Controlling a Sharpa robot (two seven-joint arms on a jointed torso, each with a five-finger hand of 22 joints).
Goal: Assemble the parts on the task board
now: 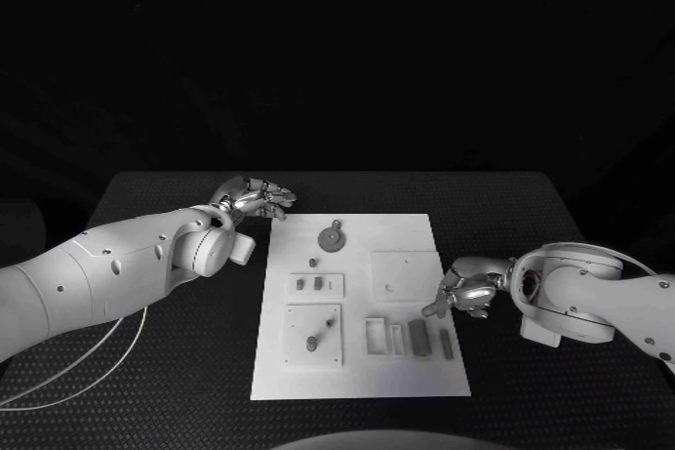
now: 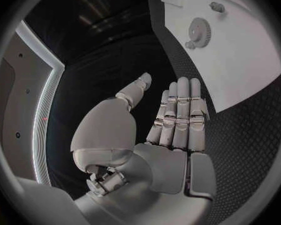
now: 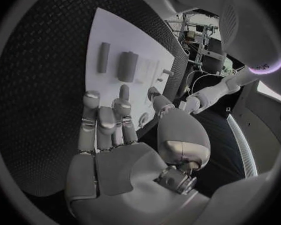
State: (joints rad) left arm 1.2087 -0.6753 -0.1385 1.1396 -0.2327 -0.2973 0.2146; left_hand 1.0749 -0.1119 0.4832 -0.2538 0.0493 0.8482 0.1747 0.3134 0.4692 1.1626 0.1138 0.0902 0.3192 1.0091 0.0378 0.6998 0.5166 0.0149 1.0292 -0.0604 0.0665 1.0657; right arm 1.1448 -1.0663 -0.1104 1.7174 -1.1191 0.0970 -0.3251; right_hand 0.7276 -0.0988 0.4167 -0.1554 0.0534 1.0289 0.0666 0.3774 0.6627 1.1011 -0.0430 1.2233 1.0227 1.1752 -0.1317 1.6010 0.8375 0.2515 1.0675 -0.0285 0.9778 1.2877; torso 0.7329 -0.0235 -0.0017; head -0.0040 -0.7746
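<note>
Head view: right robot hand (image 1: 464,296) sits at the board's right edge, fingers loosely apart and pointed down, nothing in them; fingertips hang over the board near the recessed square and the grey parts (image 1: 417,339) lying flat. Right wrist view agrees: right robot hand (image 3: 125,150) spread, empty, board and two grey cylinders beyond its fingertips. Left robot hand (image 1: 257,198) waits off the board's far left corner, over the bare surface (image 1: 169,372); left wrist view shows the left robot hand (image 2: 159,130) with fingers straight and together, thumb apart, empty.

Board (image 1: 422,382) lies mid-surface. Gear (image 1: 332,238) lies flat near the far left corner; small parts lie loose on the left blocks.

Judgement: early stage, no part picked. Right robot hand looks about to pick. Next move calls for lowering onto one small part and a fine pinch without knocking its neighbours.
</note>
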